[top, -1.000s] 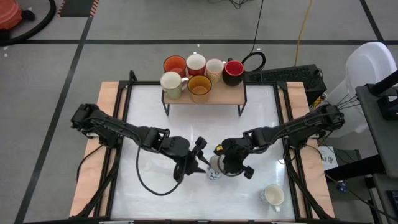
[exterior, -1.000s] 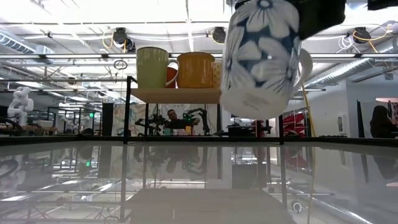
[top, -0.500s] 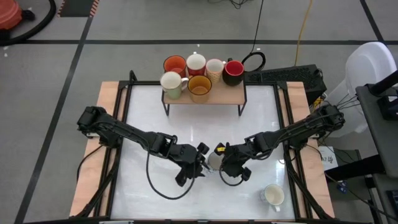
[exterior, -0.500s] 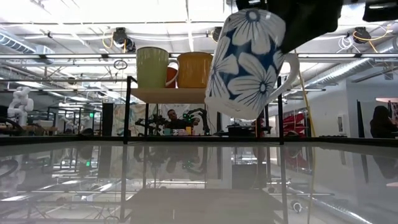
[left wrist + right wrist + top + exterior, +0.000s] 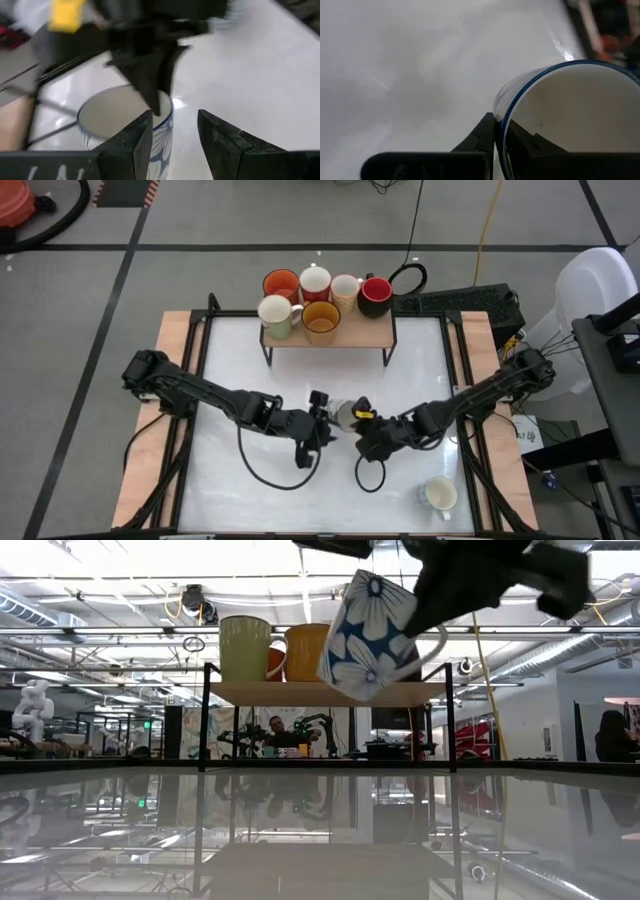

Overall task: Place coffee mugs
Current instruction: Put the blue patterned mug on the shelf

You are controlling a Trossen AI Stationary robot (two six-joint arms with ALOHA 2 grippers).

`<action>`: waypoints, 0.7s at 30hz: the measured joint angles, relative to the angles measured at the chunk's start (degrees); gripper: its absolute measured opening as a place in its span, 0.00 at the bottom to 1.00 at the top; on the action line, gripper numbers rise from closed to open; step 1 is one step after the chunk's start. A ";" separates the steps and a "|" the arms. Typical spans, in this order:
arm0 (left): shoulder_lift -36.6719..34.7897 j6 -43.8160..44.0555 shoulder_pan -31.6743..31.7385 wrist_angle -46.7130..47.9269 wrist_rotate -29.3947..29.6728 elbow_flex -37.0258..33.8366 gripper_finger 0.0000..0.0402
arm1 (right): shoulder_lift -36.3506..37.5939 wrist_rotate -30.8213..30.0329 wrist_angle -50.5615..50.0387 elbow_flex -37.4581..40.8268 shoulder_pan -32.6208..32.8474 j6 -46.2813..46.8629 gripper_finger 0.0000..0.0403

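A white mug with blue flowers (image 5: 375, 635) hangs tilted above the table's middle, and my right gripper (image 5: 362, 428) is shut on its rim. My left gripper (image 5: 320, 420) stands open just to the mug's left. In the left wrist view its fingers (image 5: 131, 142) sit in front of the mug's wall (image 5: 115, 112). Several mugs stand on a small wooden shelf (image 5: 350, 332) at the far edge, among them an orange one (image 5: 281, 283), a red one (image 5: 375, 295) and an amber one (image 5: 321, 320). A white mug (image 5: 438, 495) stands near the front right. My right gripper pinches the mug's rim (image 5: 506, 112), one finger inside the cup and one outside on its wall. It comes slanting down from the table's right. The mug is lifted clear and tilted, its handle (image 5: 440, 640) toward the right. My left gripper is close against the mug's wall; I cannot tell whether it touches.
The shelf stands on thin dark legs at the far middle. Wooden side rails (image 5: 140, 480) run along the table's left and right edges. Black cables (image 5: 270, 475) from both arms loop over the white tabletop.
My right gripper has turned and carried the flowered mug toward the far edge; the mug has tipped from nearly upright to a clear slant. My left gripper has rolled and closed in on the mug's left side, its finger gap unchanged.
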State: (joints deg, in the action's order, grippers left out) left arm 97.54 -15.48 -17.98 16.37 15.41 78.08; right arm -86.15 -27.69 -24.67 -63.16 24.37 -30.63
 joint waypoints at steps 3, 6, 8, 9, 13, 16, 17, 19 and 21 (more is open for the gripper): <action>-0.09 2.93 0.00 -0.10 5.96 0.00 0.40 | 0.00 -8.35 0.30 0.00 0.79 -0.04 0.03; -0.09 6.13 -0.02 -0.72 10.50 0.02 0.40 | 0.00 -17.23 2.57 1.15 1.02 -0.05 0.03; -0.01 8.80 -0.04 -2.52 14.34 0.00 0.40 | 0.02 -23.59 5.78 2.66 1.01 -0.12 0.03; -0.01 10.30 -0.04 -3.31 16.68 0.00 0.40 | 0.02 -26.78 7.69 3.62 1.00 -0.40 0.03; -0.07 14.41 0.03 -5.27 25.13 0.00 0.40 | 0.02 -36.15 17.48 8.28 0.97 -3.74 0.03; -0.05 16.93 0.45 -7.56 30.08 0.00 0.40 | 0.02 -43.12 28.00 12.17 1.00 -9.76 0.03; -0.05 17.98 0.69 -8.83 31.05 0.00 0.40 | 0.02 -45.05 31.31 13.39 1.00 -12.74 0.03; -0.05 19.04 1.23 -11.68 31.31 0.00 0.40 | 0.02 -48.45 38.19 15.77 0.97 -18.45 0.03; -0.05 18.66 1.62 -13.70 31.13 0.00 0.40 | 0.02 -51.20 43.84 17.56 0.97 -22.91 0.03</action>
State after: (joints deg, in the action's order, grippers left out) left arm 97.49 3.18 -16.36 2.67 46.54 78.08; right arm -86.13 -78.89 19.17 -45.59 25.34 -53.54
